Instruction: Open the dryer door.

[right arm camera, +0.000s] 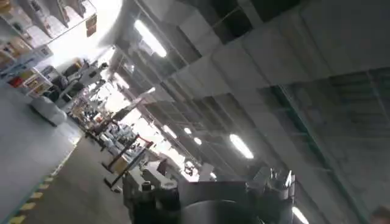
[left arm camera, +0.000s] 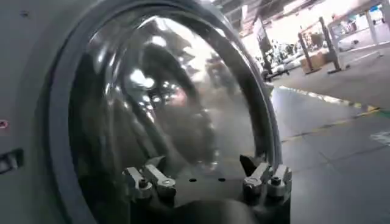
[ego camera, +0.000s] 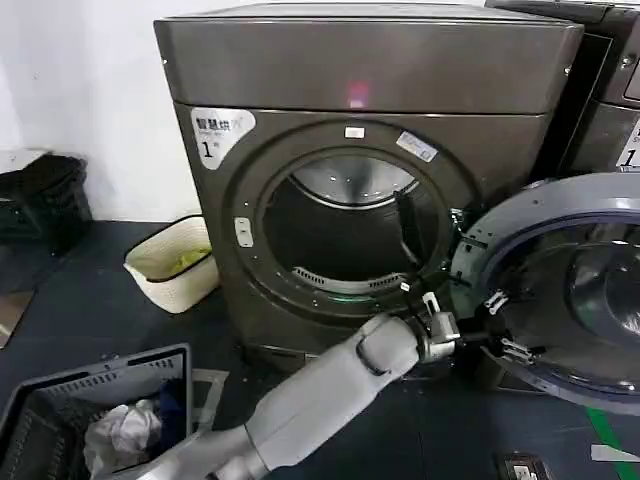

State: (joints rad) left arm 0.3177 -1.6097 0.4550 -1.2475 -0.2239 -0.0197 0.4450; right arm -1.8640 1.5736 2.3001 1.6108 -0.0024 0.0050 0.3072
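Note:
The dryer (ego camera: 370, 70) is a bronze-grey machine with a white "1" sticker and a small pink light. The dryer door (ego camera: 490, 235) stands swung wide to the right, its grey inner side and domed glass facing me, and the drum opening (ego camera: 350, 235) is exposed. My left arm reaches from the lower left. Its gripper, the left gripper (ego camera: 507, 326), is open at the inner rim of the door. In the left wrist view the left gripper (left arm camera: 204, 178) faces the door's glass bowl (left arm camera: 170, 103) with nothing between its fingers. The right gripper (right arm camera: 210, 189) points up at the ceiling, open and empty.
A cream basket (ego camera: 175, 262) sits on the floor left of the dryer. A grey laundry basket (ego camera: 100, 405) with clothes is at the lower left. Black crates (ego camera: 45, 200) stand by the wall. A neighbouring machine (ego camera: 610, 80) stands to the right, behind the open door.

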